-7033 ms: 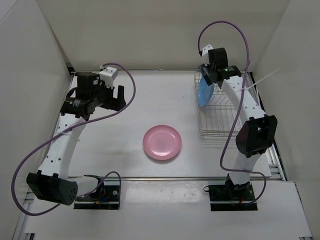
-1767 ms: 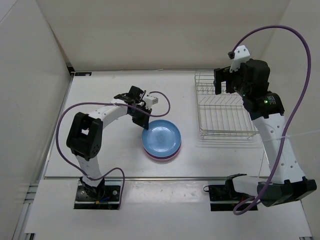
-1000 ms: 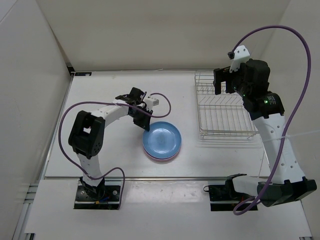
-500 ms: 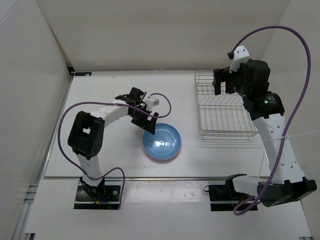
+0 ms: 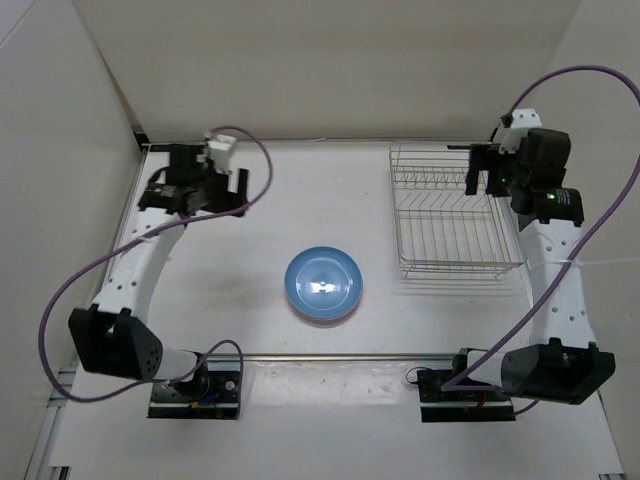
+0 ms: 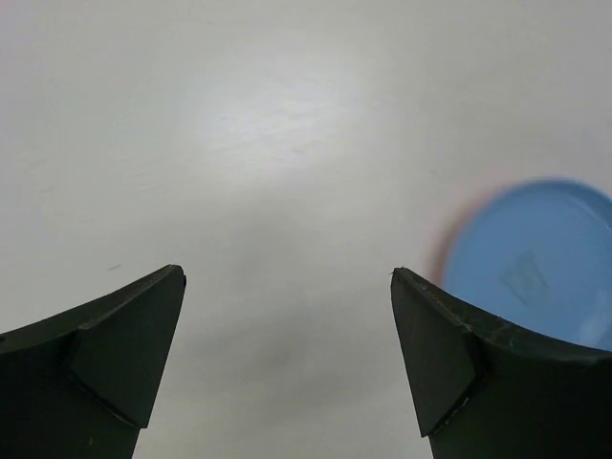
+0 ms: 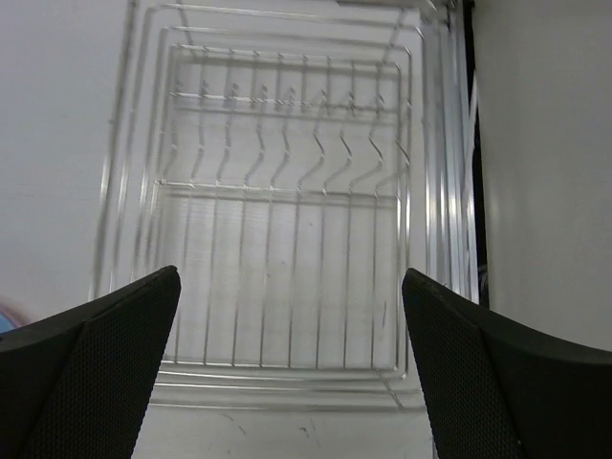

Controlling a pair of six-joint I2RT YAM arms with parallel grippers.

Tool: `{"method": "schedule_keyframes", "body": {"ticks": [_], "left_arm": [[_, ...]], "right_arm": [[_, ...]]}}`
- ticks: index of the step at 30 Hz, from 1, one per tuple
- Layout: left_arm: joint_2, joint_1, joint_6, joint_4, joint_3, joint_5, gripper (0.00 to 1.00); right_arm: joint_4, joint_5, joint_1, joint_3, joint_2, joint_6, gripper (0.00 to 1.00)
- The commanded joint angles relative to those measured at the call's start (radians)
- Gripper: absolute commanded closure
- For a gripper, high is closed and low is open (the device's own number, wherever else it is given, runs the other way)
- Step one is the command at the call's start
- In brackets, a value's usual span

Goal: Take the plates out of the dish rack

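The light blue plate lies flat at the table's middle, stacked on the pink plate, of which only a blurred rim sliver shows in the left wrist view beside the blue plate. No plate stands in the silver wire dish rack at the back right. My left gripper hovers open over the far left of the table, well away from the plates, with nothing between its fingers. My right gripper is open above the rack's far right corner, looking down into the rack.
White walls close in the table at the back and both sides. The rack sits close to the right-hand table edge. Purple cables loop from both wrists. Bare white tabletop lies under the left gripper.
My left gripper opened, let go of the blue plate on top of the pink one, and drew back to the far left. The right arm shifted a little to the right.
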Motion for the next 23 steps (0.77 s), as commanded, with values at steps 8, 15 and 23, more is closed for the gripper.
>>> {"method": "schedule_keyframes", "body": {"ticks": [8,15,23], "left_arm": [[-0.17,0.571,-0.032,-0.114,-0.077,-0.059,0.0],[-0.158,0.763,-0.009,-0.098,-0.141,0.17,0.0],[-0.158,0.775,-0.009,-0.098,-0.123,0.179,0.0]], "right_arm": [[-0.034,-0.182,-0.399,-0.185,-0.104,0.019,0.0],[0.003,-0.202,-0.479,-0.292,-0.129,-0.011,0.0],[-0.007,-0.223,-0.497,-0.302,-0.129,-0.02,0.0]]}}
